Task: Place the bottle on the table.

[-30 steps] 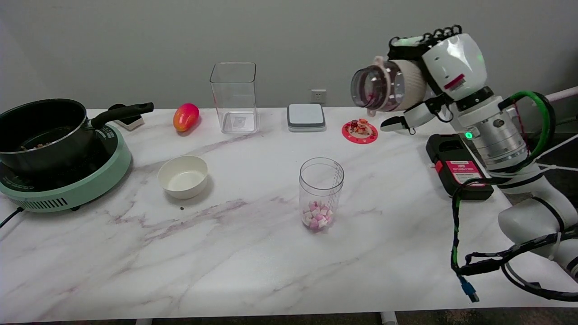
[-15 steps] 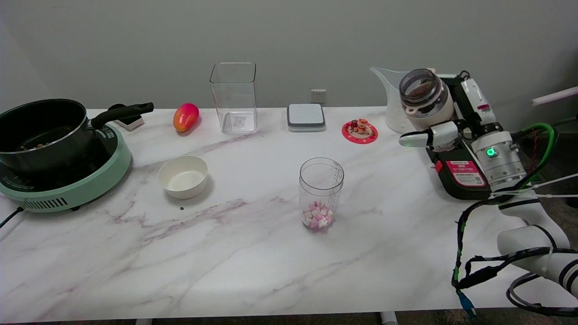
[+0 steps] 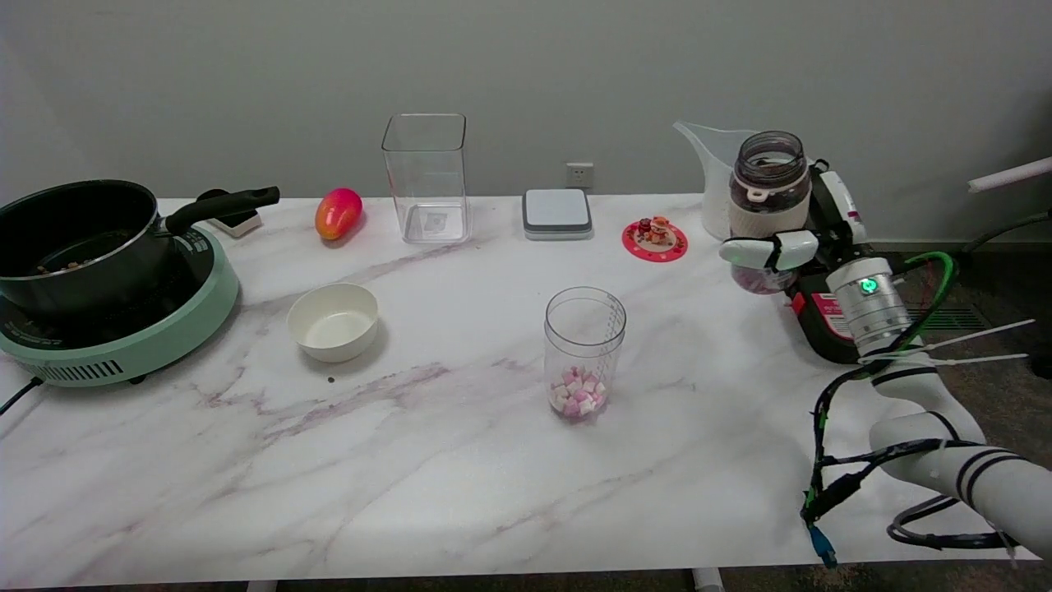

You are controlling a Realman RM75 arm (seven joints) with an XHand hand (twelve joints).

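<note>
The bottle [image 3: 769, 193] is a clear wide-mouthed jar with a white sleeve around its middle and pink pieces at its bottom. It is held upright at the table's right side; I cannot tell if its base touches the marble top [image 3: 460, 460]. My right hand [image 3: 793, 242] grips it from the right, with a finger wrapped across the front below the sleeve. The arm reaches in from the lower right.
Behind the bottle stands a clear pitcher [image 3: 717, 177]; a black and red device [image 3: 830, 316] lies under the wrist. A clear cup [image 3: 584, 353] with pink and white cubes is mid-table. Farther left: white bowl [image 3: 333, 321], pot on green cooker [image 3: 99, 279], tall clear container [image 3: 426, 177], mango [image 3: 338, 213], grey scale [image 3: 557, 213]. Right of the cup: red coaster [image 3: 654, 238].
The bottle has swung from lying tilted with its mouth toward the left to upright, and has come down and to the right toward the table, still in my right hand.
</note>
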